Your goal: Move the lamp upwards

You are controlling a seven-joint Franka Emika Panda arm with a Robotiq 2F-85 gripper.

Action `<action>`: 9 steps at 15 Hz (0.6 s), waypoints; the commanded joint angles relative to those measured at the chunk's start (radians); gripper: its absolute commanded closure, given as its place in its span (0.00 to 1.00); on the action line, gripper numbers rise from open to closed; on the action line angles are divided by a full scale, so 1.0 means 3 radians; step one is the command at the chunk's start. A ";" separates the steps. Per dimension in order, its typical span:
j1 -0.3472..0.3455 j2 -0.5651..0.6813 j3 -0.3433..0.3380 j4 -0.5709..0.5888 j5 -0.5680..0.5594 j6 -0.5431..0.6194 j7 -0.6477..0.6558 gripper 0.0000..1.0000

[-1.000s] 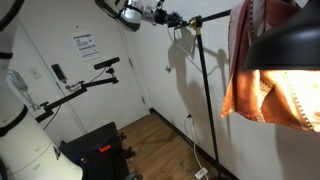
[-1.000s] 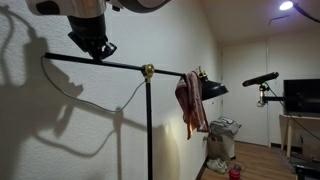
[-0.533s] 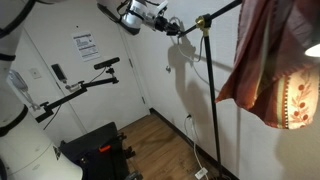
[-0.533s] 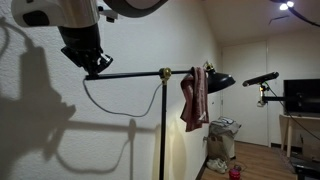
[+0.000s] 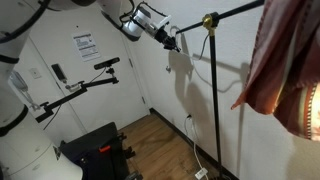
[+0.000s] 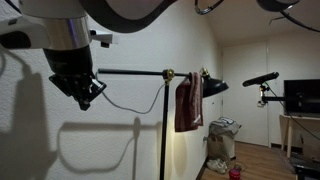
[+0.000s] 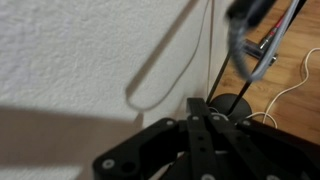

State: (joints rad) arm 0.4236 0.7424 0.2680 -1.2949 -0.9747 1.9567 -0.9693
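One gripper [image 5: 172,40] is showing in both exterior views, and its jaws are shut and empty near the back end of the thin black arm of the lamp [image 5: 213,95]. The lamp is standing close to the white wall [image 6: 130,40], with its pole [image 6: 163,135] going straight up to a brass joint [image 6: 168,73]. In an exterior view the arm is running about level from the gripper [image 6: 88,98] through this joint to the glossy black shade [image 6: 214,87]. In an exterior view the same arm is rising toward the upper right past the joint [image 5: 210,20]. A red and white cloth [image 6: 187,102] is hanging over the arm just beside the joint, on the shade side. A thin cable [image 6: 122,103] is sagging under the arm between gripper and pole. In the wrist view the gripper [image 7: 208,125] is filling the lower edge with its jaws shut, and below it the round lamp base [image 7: 236,103] is sitting on the wooden floor [image 7: 295,100] beside the wall. A black camera [image 5: 106,63] on a thin tripod arm is standing well apart from the lamp.
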 commanded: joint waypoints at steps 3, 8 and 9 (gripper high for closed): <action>0.0041 -0.0032 0.0102 -0.0142 0.0171 0.0259 0.0297 1.00; 0.0202 -0.0103 0.0222 -0.0267 0.0061 0.0401 0.0480 1.00; 0.0229 -0.0116 0.0231 -0.0288 0.0034 0.0439 0.0529 1.00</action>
State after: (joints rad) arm 0.4817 0.7529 0.3307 -1.3229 -0.9390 2.0410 -0.8567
